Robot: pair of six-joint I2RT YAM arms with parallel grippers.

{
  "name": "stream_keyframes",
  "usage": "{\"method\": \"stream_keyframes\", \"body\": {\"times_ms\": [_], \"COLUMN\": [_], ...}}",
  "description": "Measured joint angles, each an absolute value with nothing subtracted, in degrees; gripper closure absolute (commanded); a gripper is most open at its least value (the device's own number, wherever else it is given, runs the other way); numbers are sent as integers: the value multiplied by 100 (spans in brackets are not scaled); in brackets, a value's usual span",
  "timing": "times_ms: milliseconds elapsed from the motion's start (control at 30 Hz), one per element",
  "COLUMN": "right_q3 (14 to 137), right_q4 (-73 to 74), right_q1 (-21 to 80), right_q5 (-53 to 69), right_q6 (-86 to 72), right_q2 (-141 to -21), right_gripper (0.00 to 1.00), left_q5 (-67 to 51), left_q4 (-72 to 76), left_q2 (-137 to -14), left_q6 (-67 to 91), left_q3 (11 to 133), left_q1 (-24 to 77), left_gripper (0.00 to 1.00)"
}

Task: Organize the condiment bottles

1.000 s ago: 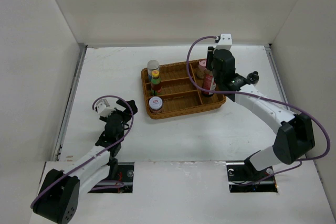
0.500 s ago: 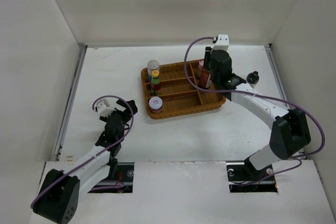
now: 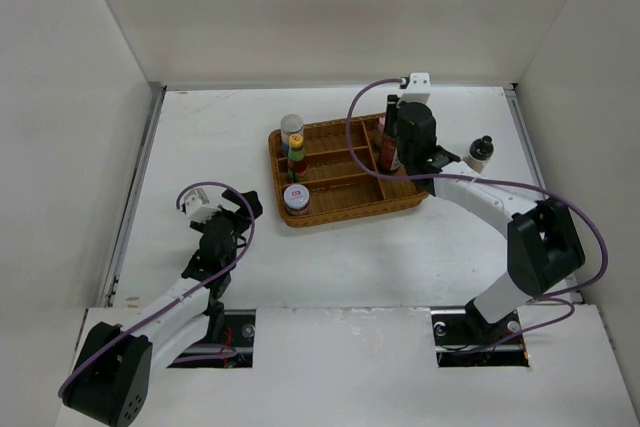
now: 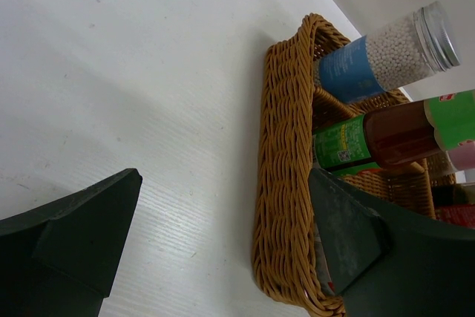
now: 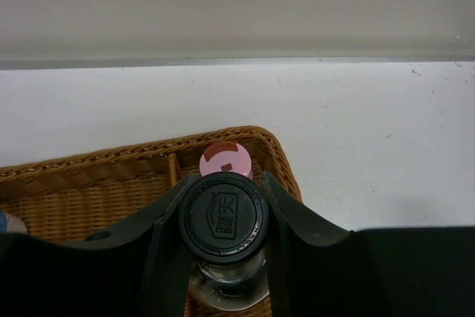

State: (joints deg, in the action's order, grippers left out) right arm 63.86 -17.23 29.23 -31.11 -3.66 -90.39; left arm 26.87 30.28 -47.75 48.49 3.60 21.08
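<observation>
While left fingers (image 4: 82, 235) stand spread, right fingers (image 5: 167, 220) pinch the black-capped bottle (image 5: 223, 217) over the tray (image 5: 89, 176).

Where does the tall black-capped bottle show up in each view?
Top external: tall black-capped bottle in the right gripper, at the far right end of the wicker tray.
Left wrist: not identifiable; only unclear dark shapes at the right edge.
Right wrist: bottom centre, cap facing the camera.
Shared landmark: the wicker tray.
</observation>
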Motion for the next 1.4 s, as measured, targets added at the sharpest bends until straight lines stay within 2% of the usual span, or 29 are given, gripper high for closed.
{"method": "stream_keyframes", "body": {"times_ms": [233, 467, 500, 633, 767, 900, 1100, 1233, 1400], "right_q3": [6390, 6114, 6036, 5706, 5485, 5422, 4919, 4329, 4209], "right_q4": [-1769, -2248, -2394, -2620, -2571, -2486, -2491, -2314, -1496], "right_q1": [2869, 2858, 2858, 2858, 2858, 2858, 2823, 2231, 814], "right_q5": [-3131, -3199, -3214, -3242, -3258, -3258, -3267, -3413, -3623], "right_q6": [-338, -336, -349, -523, -617, -650, -906, -1476, -2193], "right_q2": [-9043, -9041, -9037, -8962, -8781, -8302, -7183, -6650, -6980], "right_gripper": [65, 56, 53, 29, 15, 9, 6, 4, 0], "left_q5": [2672, 2672, 2670, 2670, 2672, 2672, 2668, 2652, 2624], "left_q4": [3028, 3028, 3028, 3028, 3028, 3028, 3028, 3028, 3028], "left_q2": [-4775, -4775, -4775, -4775, -4775, -4775, -4775, -4775, -4775], "left_q6": [4847, 4847, 4849, 4847, 4849, 4847, 4847, 4849, 4849], "left_q3": [360, 360, 360, 360, 360, 360, 360, 360, 360], "left_q1": [2108, 2108, 2108, 2108, 2108, 2108, 2108, 2108, 2115], "left_gripper": [0, 0, 0, 0, 0, 0, 0, 0, 0]}}
